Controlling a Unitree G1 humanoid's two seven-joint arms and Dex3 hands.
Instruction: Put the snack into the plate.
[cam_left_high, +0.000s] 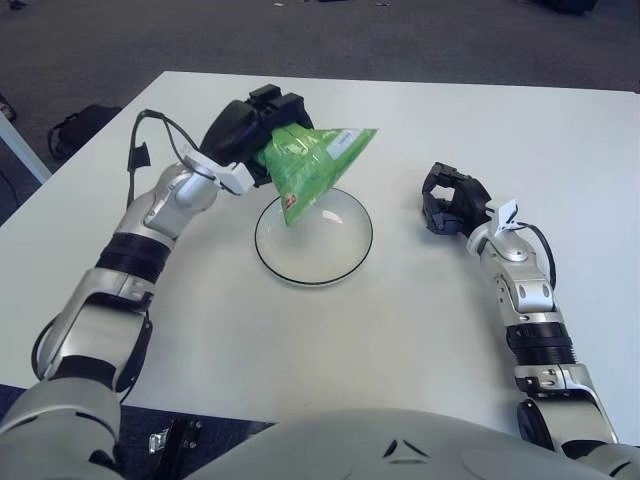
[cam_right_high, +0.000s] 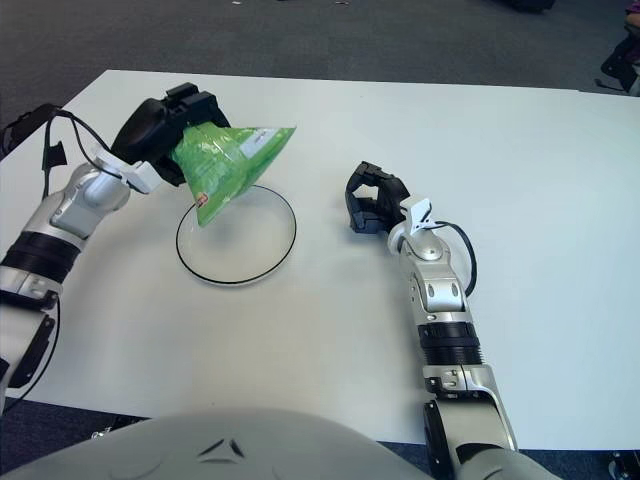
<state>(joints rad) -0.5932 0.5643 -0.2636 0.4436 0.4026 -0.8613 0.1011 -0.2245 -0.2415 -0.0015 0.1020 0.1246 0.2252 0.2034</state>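
- Your left hand (cam_left_high: 250, 135) is closed around the left end of the crinkly green foil snack bag (cam_left_high: 312, 165), its black fingers wrapped over the bag's far-left edge.
- You have the snack bag up in the air, off the white table (cam_left_high: 400, 330), tilted so that one corner points down over the far-left part of the plate; whether that corner touches the plate, you cannot tell from these views.
- The round white shallow plate with a thin dark rim (cam_left_high: 345, 262) sits on the table near its middle, slightly left, and the bag hides its far-left rim.
- Nothing lies inside the plate; its near and right parts show bare white.
- Your left arm reaches in from the near left, with a black cable looping beside the wrist.
- Your right hand (cam_left_high: 448, 203) shows to the right of the plate, well apart from it, with its black fingers curled in and nothing in them.
- Your right forearm runs from that hand back toward the near right edge of the table.
- Dark grey carpet (cam_left_high: 400, 40) lies beyond the table's far edge.
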